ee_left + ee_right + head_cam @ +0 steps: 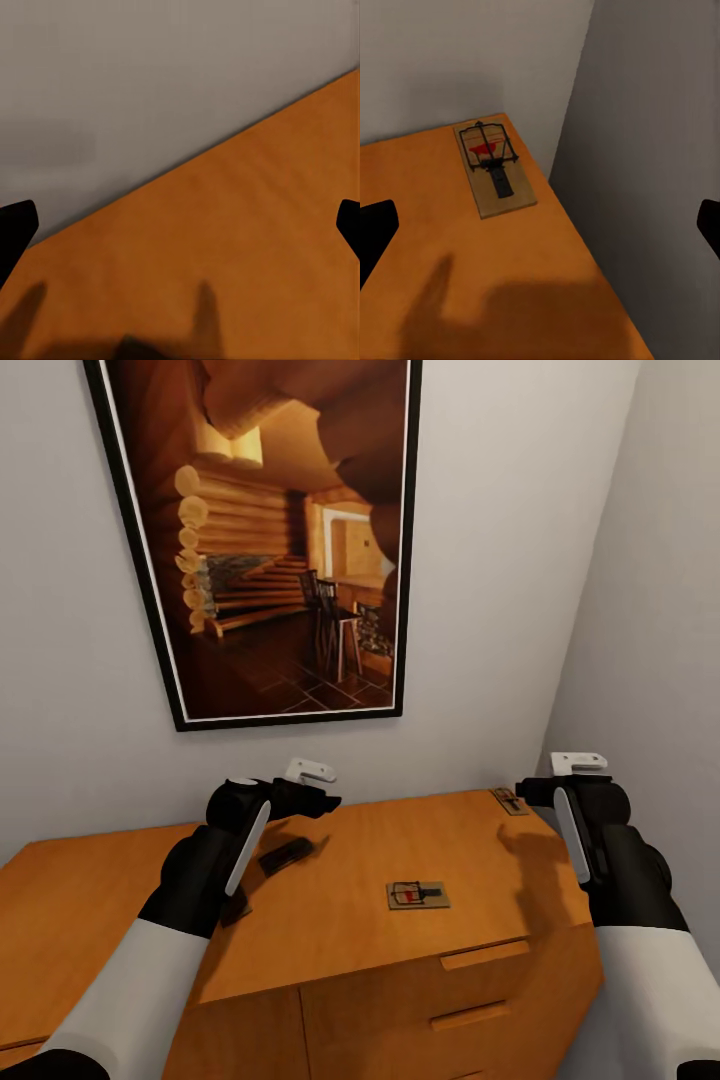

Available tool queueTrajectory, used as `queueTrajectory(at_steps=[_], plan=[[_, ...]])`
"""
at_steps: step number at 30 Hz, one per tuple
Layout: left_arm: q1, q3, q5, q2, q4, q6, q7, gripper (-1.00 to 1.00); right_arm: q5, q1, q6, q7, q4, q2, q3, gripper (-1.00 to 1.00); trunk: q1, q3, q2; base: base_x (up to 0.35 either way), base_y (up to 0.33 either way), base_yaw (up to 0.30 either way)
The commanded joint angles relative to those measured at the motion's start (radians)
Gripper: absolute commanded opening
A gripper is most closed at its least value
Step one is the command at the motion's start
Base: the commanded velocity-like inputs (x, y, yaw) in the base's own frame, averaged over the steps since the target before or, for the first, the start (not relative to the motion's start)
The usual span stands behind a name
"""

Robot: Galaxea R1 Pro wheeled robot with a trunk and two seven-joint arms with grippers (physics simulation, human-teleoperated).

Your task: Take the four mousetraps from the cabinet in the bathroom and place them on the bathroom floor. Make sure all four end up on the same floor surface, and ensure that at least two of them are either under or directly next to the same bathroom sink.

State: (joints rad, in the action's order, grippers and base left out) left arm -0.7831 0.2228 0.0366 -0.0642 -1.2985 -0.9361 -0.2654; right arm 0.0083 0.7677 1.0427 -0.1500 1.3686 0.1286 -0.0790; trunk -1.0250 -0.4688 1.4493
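Two mousetraps are easy to spot on top of the cabinet (350, 860), which sits tucked into the room corner under a big framed picture (265, 530) of a log-cabin interior. One trap (418, 895) lies flat near the front edge, a bit right of the middle, just above the top drawer pull (484, 954). The corner trap (509, 801) sits at the back right corner, close to both walls; in the right wrist view it (495, 166) shows clearly: tan board, dark wire, red mark, lying flat and slightly angled to the back edge.

A dark flat thing (286, 855) lies on the top near the left arm, toward the back, but it's shaded and I can't tell what it is.

Left gripper (318, 792) hangs over the back part of the top, left of the middle. In its wrist view the fingertips (15, 232) are spread wide at either side with only bare wood and wall (150, 90) between them, so it's open and holding nothing. Right gripper (527, 794) hovers at the back right corner, just beside the corner trap, not touching it as far as I can see. Its fingertips (376, 229) are also spread wide in the wrist view, nothing between them, with the trap lying ahead of them on the wood.
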Motion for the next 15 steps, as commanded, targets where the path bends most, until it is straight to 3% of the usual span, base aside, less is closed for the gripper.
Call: queueTrajectory(at_steps=[1, 15], plan=[[-0.001, 0.000, 0.004, 0.000, -0.001, -0.004, -0.004, 1.00, 0.000, 0.001, 0.004, -0.001, 0.001, 0.000, 0.001, 1.00, 0.000, -0.001, 0.001, 0.000, -0.006, 0.000], [-0.001, 0.000, 0.002, 0.000, -0.001, -0.004, -0.005, 1.00, 0.000, 0.001, 0.004, 0.001, -0.002, -0.007, 0.001, 1.00, 0.000, -0.001, 0.001, 0.000, -0.001, 0.000]])
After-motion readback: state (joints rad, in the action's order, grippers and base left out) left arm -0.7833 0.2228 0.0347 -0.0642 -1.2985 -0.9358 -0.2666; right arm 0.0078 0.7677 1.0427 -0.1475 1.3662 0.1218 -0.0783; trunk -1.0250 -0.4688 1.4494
